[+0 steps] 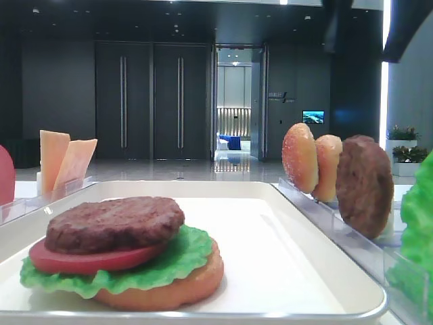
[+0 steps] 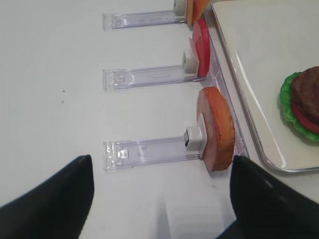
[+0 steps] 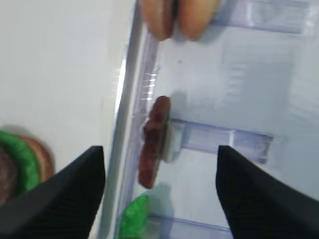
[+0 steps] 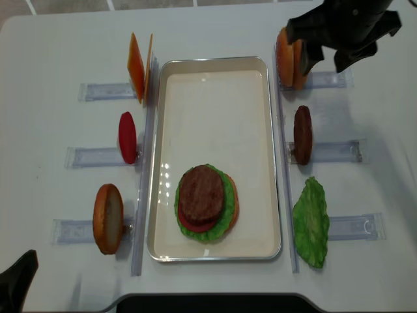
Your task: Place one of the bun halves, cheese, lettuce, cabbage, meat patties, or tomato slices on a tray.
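Stacked bun half, lettuce, tomato slice, meat patty on tray, between side racks.

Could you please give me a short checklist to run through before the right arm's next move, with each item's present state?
1. Right gripper open: ok.
2. Nothing held between its fingers: ok.
3. Spare meat patty upright in its rack, below the gripper: ok.
4. Patty centred between the fingers: ok.
5. Stack on the tray already topped with a patty: ok.
6. Left gripper open, clear of the bun half: ok.
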`<state>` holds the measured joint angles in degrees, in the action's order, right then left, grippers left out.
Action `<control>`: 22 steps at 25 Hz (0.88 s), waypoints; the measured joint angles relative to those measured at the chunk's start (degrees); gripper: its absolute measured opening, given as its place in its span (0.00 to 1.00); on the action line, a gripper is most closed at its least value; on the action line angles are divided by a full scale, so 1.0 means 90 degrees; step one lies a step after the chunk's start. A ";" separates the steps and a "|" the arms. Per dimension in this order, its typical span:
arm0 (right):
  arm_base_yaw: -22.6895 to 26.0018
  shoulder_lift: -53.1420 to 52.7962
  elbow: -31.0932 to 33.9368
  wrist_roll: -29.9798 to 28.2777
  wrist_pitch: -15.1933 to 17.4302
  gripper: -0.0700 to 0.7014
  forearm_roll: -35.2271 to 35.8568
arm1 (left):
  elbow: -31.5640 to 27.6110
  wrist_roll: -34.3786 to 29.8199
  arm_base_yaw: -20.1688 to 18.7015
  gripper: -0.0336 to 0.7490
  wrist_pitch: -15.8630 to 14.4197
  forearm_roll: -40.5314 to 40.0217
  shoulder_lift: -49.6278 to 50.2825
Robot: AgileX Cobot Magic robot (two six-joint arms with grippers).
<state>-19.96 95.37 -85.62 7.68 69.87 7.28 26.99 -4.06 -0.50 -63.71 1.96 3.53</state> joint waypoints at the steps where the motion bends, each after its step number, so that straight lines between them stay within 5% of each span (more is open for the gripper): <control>1: 0.0242 -0.0030 0.0000 -0.0125 0.0000 0.68 -0.0006 | 0.0000 0.0000 0.0000 0.88 0.0000 0.0000 0.0000; 13: 0.2405 -0.0174 0.0000 -0.1327 0.0006 0.68 -0.0018 | 0.0000 0.0000 0.0000 0.88 0.0000 0.0000 0.0000; 22: 0.2659 -0.0375 0.0051 -0.1528 0.0011 0.68 -0.0012 | 0.0000 0.0000 0.0000 0.88 0.0000 0.0000 0.0000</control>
<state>3.98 92.00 -85.16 -6.08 69.97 7.18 26.99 -4.06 -0.50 -63.71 1.96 3.53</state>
